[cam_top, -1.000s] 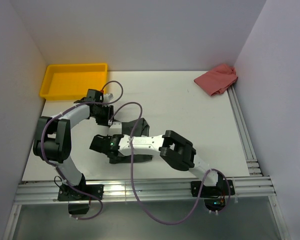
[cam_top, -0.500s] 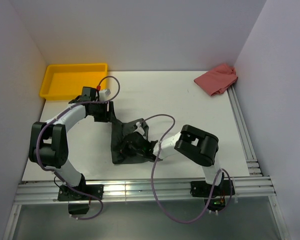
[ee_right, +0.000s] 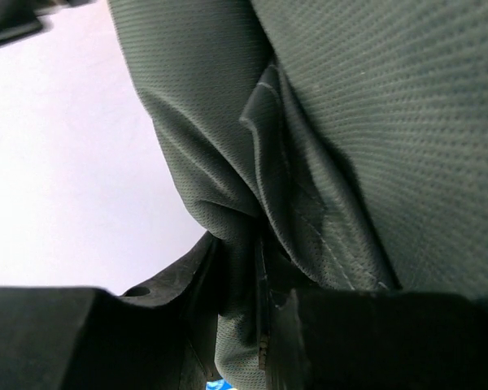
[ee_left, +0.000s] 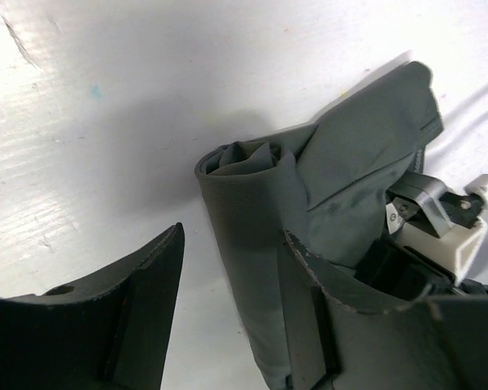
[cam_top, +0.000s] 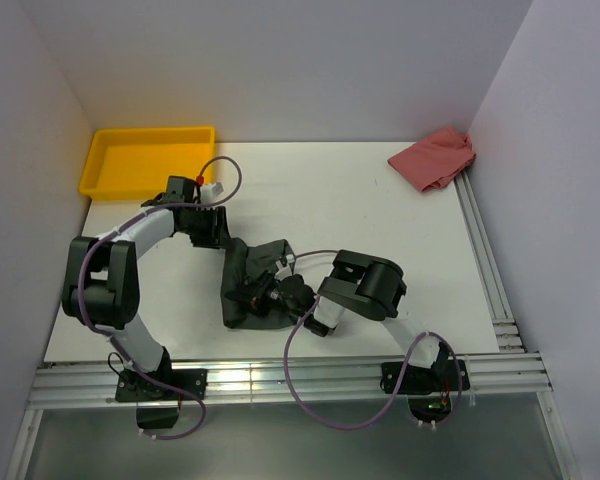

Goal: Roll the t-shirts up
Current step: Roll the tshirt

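The dark charcoal-grey t-shirt (cam_top: 242,272) lies bunched and partly rolled on the white table, left of centre. In the left wrist view its rolled end (ee_left: 260,203) shows a spiral of fabric. My left gripper (cam_top: 212,232) is at the shirt's far end. It is open (ee_left: 232,325), and the roll lies between the fingers, against the right finger (ee_left: 333,317). My right gripper (cam_top: 263,296) is low on the shirt's near part. It is shut (ee_right: 256,325) on a fold of the grey fabric (ee_right: 350,122). No neck label shows.
A yellow tray (cam_top: 150,132) stands at the back left. A crumpled pink cloth (cam_top: 435,158) lies at the back right corner. Metal rails run along the table's right edge (cam_top: 485,260) and front edge (cam_top: 280,380). Grey walls close in three sides.
My right arm has turned its gripper and still grips the shirt's near part. The shirt is still only partly rolled. My left gripper has barely moved.
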Controlling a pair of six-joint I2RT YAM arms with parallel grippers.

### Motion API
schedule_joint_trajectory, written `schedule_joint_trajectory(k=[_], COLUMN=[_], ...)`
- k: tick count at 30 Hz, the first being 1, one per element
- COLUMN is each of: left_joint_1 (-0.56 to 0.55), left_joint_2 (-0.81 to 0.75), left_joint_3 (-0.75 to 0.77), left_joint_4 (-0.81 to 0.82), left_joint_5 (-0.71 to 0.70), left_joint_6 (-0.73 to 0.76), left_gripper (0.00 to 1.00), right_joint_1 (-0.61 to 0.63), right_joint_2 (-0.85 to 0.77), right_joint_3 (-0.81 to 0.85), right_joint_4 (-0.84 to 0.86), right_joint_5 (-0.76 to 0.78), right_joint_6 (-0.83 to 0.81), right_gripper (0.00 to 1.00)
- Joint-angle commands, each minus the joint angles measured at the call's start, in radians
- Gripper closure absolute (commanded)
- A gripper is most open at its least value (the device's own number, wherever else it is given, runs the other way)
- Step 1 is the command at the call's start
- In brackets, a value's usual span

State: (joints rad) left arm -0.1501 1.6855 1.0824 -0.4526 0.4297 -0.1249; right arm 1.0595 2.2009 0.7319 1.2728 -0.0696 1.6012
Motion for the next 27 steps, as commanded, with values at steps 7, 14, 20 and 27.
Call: schedule_joint_trajectory(k=[7,14,20,27], left_joint_1=[-0.003,-0.02,-0.026,-0.042], left_joint_2=[0.077,0.071,0.074,0.069], left_joint_3=[-0.012,-0.013,-0.01,0.002], left_joint_4=[0.012,0.011,0.006,-0.001], left_joint_5=[0.03,0.034,0.026,-0.017], left_joint_6=[0.002,0.004,0.004,-0.002], left_gripper=[0.47,0.39,0.52,1.0], right_joint_1=[-0.001,-0.001,0.0,0.048], right_joint_2=[0.051,-0.002,-0.127,-0.228], right_joint_3=[0.024,0.038,0.121,0.358], right_joint_4=[0.185,-0.008,-0.481,-1.1], right_joint_5=[-0.038,-0.039,0.0,0.203], right_joint_6=[0.086,0.049,-0.081,-0.259], right_gripper=[0.89,0.83,0.69,0.49])
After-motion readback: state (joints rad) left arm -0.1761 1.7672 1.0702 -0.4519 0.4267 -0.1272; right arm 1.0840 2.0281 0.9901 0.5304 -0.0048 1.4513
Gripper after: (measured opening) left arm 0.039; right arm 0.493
